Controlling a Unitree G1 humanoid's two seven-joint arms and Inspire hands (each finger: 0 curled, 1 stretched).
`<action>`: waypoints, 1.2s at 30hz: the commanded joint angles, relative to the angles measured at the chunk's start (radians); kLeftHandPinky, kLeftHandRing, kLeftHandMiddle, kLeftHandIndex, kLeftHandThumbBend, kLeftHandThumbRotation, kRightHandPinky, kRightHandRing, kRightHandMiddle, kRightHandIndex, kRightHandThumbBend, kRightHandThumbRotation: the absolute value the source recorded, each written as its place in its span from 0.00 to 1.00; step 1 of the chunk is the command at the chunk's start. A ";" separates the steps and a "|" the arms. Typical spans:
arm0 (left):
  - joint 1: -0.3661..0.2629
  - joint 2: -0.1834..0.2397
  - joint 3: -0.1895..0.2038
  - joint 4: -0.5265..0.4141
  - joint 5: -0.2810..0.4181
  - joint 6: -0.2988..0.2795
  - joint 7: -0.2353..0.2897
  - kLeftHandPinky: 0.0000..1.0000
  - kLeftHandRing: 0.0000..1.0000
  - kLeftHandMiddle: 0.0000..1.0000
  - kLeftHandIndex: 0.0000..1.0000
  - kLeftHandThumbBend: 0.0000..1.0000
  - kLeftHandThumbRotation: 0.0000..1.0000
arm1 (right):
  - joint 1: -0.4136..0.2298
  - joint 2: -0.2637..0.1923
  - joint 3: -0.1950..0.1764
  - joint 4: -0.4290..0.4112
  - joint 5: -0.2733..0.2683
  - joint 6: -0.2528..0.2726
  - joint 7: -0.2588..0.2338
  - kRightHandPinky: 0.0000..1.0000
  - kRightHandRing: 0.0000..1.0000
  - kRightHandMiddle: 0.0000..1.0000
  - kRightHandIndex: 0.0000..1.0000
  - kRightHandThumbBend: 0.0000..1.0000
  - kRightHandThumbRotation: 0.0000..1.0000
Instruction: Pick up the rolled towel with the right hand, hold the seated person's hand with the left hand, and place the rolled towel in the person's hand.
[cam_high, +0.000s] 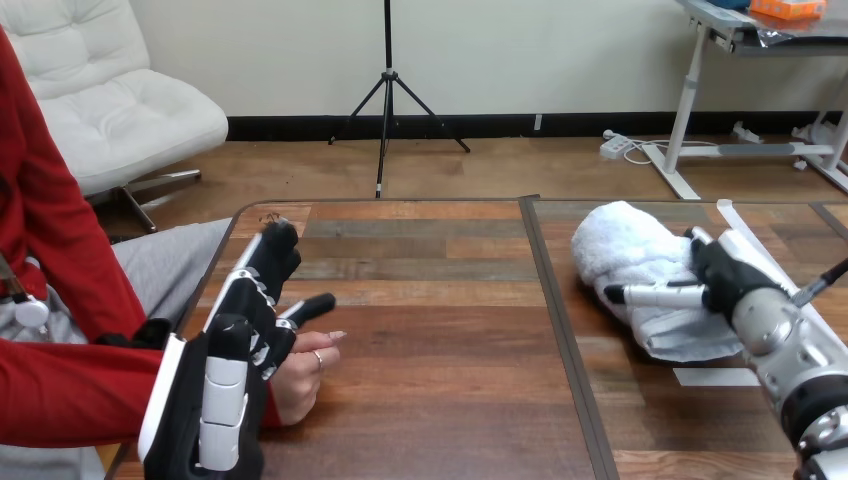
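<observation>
At three o'clock my right robot hand (730, 275) is clasping the towel (625, 245) to lift it; at eight, my left robot hand (235, 350), unclenched, is lying over the person's hand (300, 385) to steady it.

No writing, number or sign can be read. The white tape (714, 377) at four o'clock on the table (440, 330) looks blank.

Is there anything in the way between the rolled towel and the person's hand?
Nothing lies on the table between the rolled towel and the person's hand. The robot's left hand lies over that hand, though, covering a small part of it.
</observation>
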 joint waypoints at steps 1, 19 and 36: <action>-0.040 -0.039 0.019 0.007 0.007 -0.024 0.008 0.95 0.97 0.95 0.96 0.80 1.00 | -0.020 0.000 0.014 -0.003 -0.006 0.008 0.005 0.93 1.00 1.00 1.00 1.00 0.52; -0.032 -0.035 0.014 0.001 -0.005 -0.014 0.003 0.85 0.98 0.96 0.95 0.81 1.00 | -0.016 0.015 0.022 0.000 -0.012 0.027 0.015 0.91 1.00 1.00 1.00 1.00 0.55; -0.026 -0.032 0.015 -0.018 -0.028 -0.017 -0.006 0.75 0.96 0.95 0.92 0.81 0.98 | -0.021 0.044 0.054 0.012 -0.030 0.095 0.006 0.76 0.88 0.92 0.95 1.00 0.41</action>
